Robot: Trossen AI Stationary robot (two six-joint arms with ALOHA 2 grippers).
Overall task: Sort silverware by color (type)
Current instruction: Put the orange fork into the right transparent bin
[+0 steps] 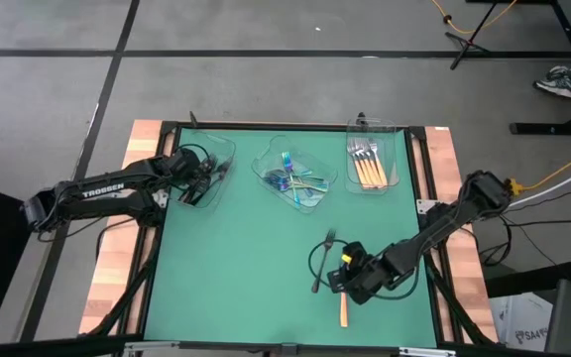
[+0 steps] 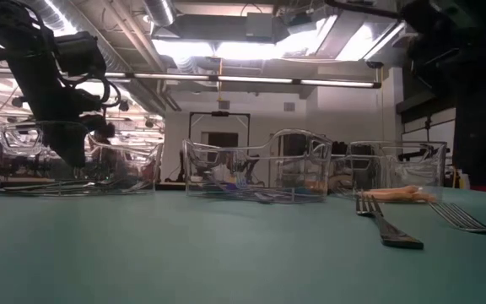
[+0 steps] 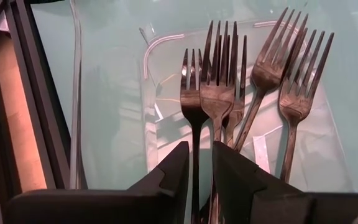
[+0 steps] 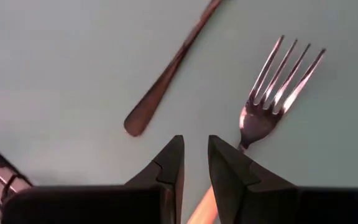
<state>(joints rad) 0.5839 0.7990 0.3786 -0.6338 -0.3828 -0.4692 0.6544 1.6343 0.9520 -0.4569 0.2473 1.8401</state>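
My left gripper (image 1: 206, 181) reaches into the left clear tray (image 1: 188, 165), which holds several dark forks (image 3: 229, 93). It is open by a narrow gap (image 3: 201, 158), and one dark fork's handle (image 3: 195, 149) runs between the fingers. Whether they touch it, I cannot tell. My right gripper (image 1: 348, 270) hovers low over the table, open by a narrow gap (image 4: 196, 155). A silver fork with an orange handle (image 4: 272, 93) lies just ahead of it. A dark fork (image 4: 166, 68) lies flat beside that (image 1: 321, 260).
The middle clear tray (image 1: 266, 164) holds iridescent blue-purple pieces. The right clear tray (image 1: 397, 159) holds several orange-handled forks (image 1: 367, 169). All three trays stand along the green mat's far edge. The mat's middle and near left (image 1: 226, 288) are bare.
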